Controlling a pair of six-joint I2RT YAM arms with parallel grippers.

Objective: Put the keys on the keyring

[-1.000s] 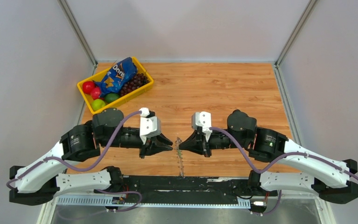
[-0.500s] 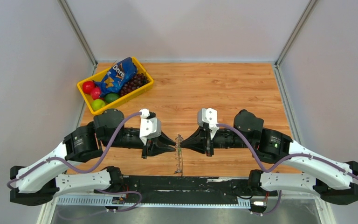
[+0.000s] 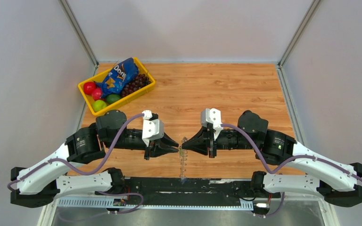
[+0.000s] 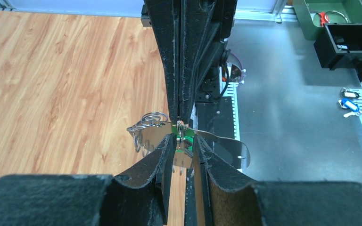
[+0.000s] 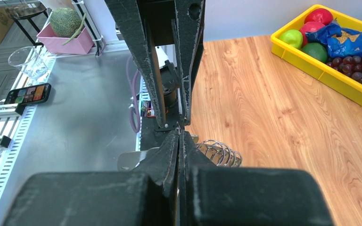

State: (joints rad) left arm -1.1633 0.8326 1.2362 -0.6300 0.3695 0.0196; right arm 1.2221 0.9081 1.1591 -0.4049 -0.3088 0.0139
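From above, your left gripper (image 3: pixel 176 149) and right gripper (image 3: pixel 185 148) stand tip to tip, the keyring (image 3: pixel 183 165) dangling below them, a silvery jagged strand, left wrist, fingers narrowly parted around the keys' green tag, right wrist, fingers pinched fully closed, seemingly on the keyring's thin wire.
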